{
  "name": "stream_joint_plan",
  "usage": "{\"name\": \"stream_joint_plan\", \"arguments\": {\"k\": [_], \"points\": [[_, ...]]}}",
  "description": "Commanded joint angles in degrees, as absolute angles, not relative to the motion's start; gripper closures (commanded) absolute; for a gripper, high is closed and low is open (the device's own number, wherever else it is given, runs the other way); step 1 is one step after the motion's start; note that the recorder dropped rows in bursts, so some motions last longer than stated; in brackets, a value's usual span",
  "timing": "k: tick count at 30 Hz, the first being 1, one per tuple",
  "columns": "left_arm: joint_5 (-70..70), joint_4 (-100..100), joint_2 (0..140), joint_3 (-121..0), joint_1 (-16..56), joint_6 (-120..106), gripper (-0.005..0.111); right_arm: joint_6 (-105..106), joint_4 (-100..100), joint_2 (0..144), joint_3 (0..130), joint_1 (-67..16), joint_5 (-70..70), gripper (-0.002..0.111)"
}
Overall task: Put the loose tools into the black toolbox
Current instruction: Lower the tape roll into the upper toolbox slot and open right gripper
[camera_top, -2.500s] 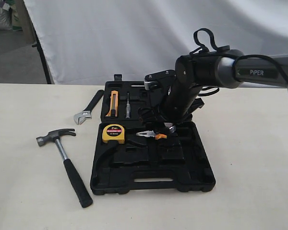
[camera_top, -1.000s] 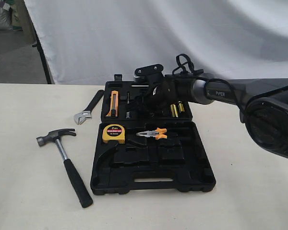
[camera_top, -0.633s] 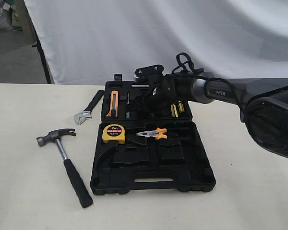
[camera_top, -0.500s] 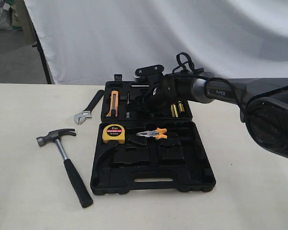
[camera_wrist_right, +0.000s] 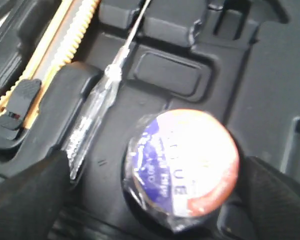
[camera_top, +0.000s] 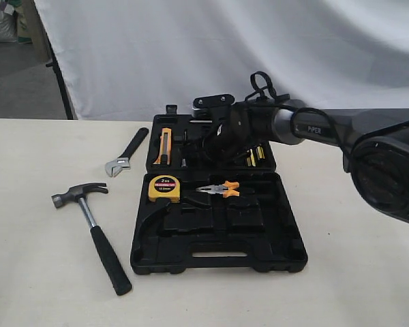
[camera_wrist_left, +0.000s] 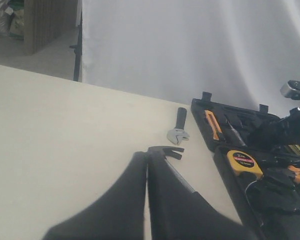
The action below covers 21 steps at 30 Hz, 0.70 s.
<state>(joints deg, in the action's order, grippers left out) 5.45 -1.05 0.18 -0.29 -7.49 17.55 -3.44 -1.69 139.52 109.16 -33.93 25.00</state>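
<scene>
Right claw (camera_wrist_right: 155, 165), spread wide and empty, straddles the tape roll (camera_wrist_right: 182, 160) seated in the toolbox (camera_top: 218, 262); hammer (camera_top: 92, 228) and wrench (camera_top: 126, 153), well aside, await stowing.

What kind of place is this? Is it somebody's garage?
Probably a robot test room, not a garage: a white sheet hangs behind, and a robot arm reaches over a black toolbox on a plain table.
</scene>
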Motion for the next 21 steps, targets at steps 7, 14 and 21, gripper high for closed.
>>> {"name": "stream_joint_plan", "arguments": {"k": [7, 14, 21], "points": [[5.0, -1.3, 0.0, -0.4, -8.9, 17.8, 0.106, -3.4, -0.6, 134.9, 109.2, -33.5, 24.8, 0.022], [5.0, -1.3, 0.0, -0.4, -8.9, 17.8, 0.106, -1.7, -0.6, 135.9, 109.2, -33.5, 22.9, 0.068], [5.0, -1.3, 0.0, -0.4, -8.9, 17.8, 0.106, -1.7, 0.0, 140.1, 109.2, -33.3, 22.9, 0.109]]}}
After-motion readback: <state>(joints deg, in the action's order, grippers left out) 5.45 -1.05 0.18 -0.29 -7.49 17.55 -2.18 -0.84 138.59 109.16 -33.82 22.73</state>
